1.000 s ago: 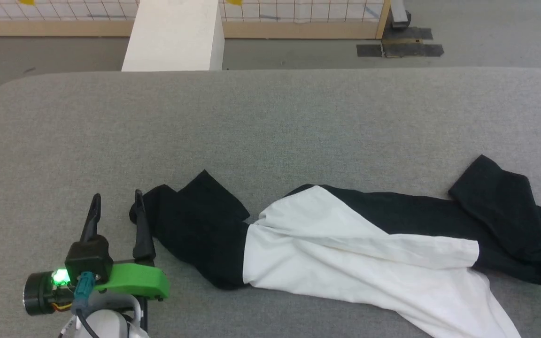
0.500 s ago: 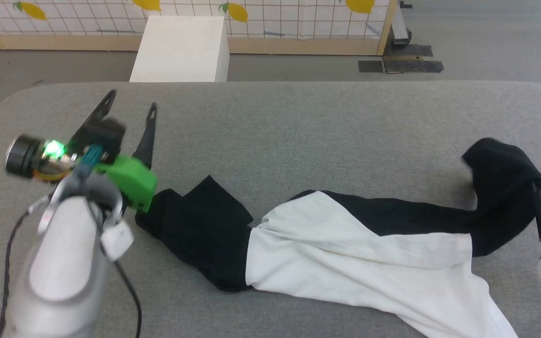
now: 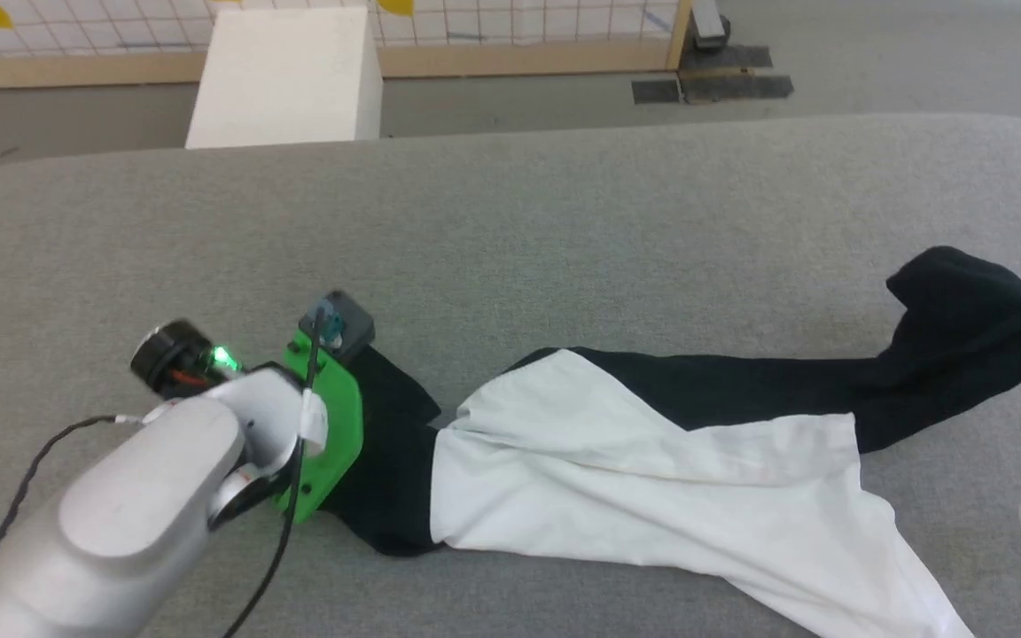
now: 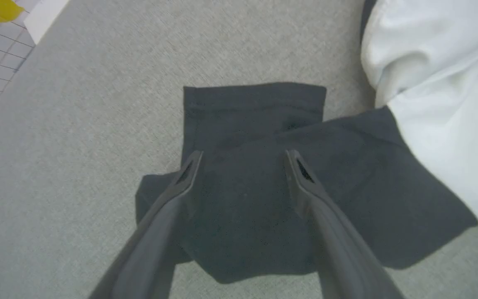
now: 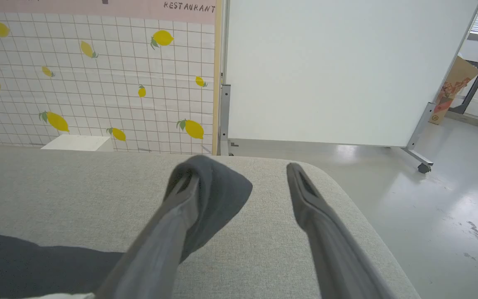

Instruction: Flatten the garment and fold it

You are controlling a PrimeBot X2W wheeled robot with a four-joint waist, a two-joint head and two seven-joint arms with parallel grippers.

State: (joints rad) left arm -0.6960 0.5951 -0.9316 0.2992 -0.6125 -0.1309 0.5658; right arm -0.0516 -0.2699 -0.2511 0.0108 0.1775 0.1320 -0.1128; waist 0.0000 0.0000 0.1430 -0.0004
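Far half open
Bare table beyond the garment (spanning the near strip); a white box stands past the far edge.

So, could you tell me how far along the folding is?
Nothing looks done: the garment lies bunched and twisted on the table. In hand: the left gripper is open over one black sleeve; the other sleeve drapes over a finger of the open right gripper. Flattening and folding remain.

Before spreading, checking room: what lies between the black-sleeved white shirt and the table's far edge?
Bare grey fabric tabletop beyond the shirt, in the head view.
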